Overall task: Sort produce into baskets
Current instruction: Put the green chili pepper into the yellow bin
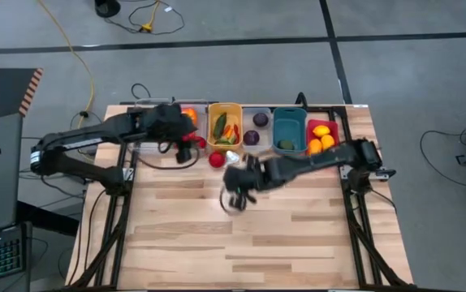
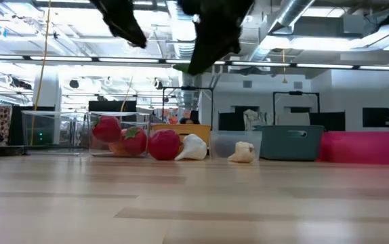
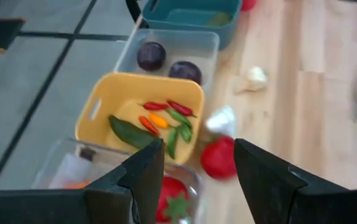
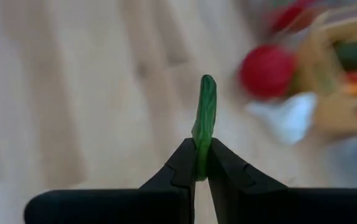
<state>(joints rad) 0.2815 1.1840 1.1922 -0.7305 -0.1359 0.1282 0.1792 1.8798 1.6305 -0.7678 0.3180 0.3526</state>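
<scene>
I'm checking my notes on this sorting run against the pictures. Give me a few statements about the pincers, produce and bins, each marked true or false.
1. The right pincer is shut on a thin green piece. True.
2. The left pincer grips a tomato. False: its fingers stand apart with nothing between them, above the bins.
3. The yellow bin holds chilies. True.
4. Two dark purple balls lie in the teal bin. False: they lie in a clear bin beside it.
5. A red tomato sits loose on the table. True.
</scene>
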